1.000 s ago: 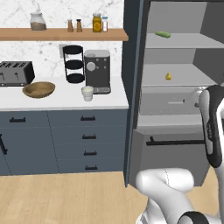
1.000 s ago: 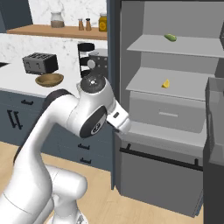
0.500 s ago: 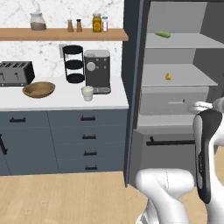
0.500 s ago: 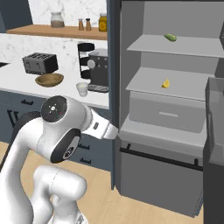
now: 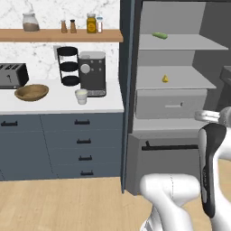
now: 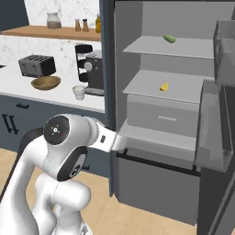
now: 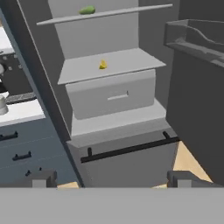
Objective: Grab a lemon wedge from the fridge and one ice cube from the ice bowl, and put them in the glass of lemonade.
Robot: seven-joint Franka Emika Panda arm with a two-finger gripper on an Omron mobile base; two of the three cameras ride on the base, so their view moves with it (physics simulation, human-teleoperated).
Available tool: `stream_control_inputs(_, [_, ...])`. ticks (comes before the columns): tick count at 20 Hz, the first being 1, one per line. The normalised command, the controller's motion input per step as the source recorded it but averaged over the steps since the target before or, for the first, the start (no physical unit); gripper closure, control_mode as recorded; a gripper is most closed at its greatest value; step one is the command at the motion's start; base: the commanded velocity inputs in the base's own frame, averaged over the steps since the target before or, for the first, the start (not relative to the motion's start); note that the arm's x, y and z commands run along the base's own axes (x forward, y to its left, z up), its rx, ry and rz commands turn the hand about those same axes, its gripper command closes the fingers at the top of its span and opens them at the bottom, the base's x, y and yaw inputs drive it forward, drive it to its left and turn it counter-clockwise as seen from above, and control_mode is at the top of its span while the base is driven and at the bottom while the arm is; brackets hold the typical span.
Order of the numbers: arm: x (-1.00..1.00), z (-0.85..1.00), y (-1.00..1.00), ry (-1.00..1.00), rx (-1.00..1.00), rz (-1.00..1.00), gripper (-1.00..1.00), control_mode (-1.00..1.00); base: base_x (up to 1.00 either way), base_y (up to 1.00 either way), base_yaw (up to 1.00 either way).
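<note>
The fridge [image 5: 129, 90] stands open, showing pale grey shelves. On its middle shelf lies the tiny yellow lemon wedge [image 5: 165, 78] [image 6: 164, 86] [image 7: 103, 64]. My gripper [image 7: 111, 179] is open and holds nothing; it sits low in front of the fridge's bottom drawer, well short of and below the wedge. Over on the white counter are the brown ice bowl [image 5: 31, 92] [image 6: 46, 82] and, beside the coffee machine, the pale glass of lemonade [image 5: 81, 95] [image 6: 79, 92].
A long green vegetable [image 5: 159, 35] [image 7: 87, 10] rests on the top shelf. The open fridge door [image 6: 220, 92] with clear bins stands close on the right. A grey drawer [image 7: 109, 96] sits under the wedge's shelf. A toaster [image 5: 11, 75] and coffee machine [image 5: 92, 72] crowd the counter.
My arm has dropped and folded lower in front of the fridge. The lemon wedge, bowl and cup have stayed put.
</note>
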Motion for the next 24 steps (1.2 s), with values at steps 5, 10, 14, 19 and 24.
stream_control_inputs(5, [0.0,0.0,0.0,0.0,0.0,0.0,-1.0,1.0,0.4,-0.36,0.0])
stream_control_inputs(10, [0.0,0.0,0.0,0.0,0.0,0.0,-1.0,1.0,0.55,-0.31,0.0])
stream_control_inputs(14, [0.0,0.0,0.0,0.0,0.0,0.0,-1.0,1.0,0.47,-0.48,0.0])
stream_control_inputs(19, [0.0,0.0,0.0,0.0,0.0,0.0,-1.0,1.0,0.71,-0.43,0.0])
stream_control_inputs(24, [0.0,0.0,0.0,0.0,0.0,0.0,-1.0,1.0,0.9,-0.38,-0.01])
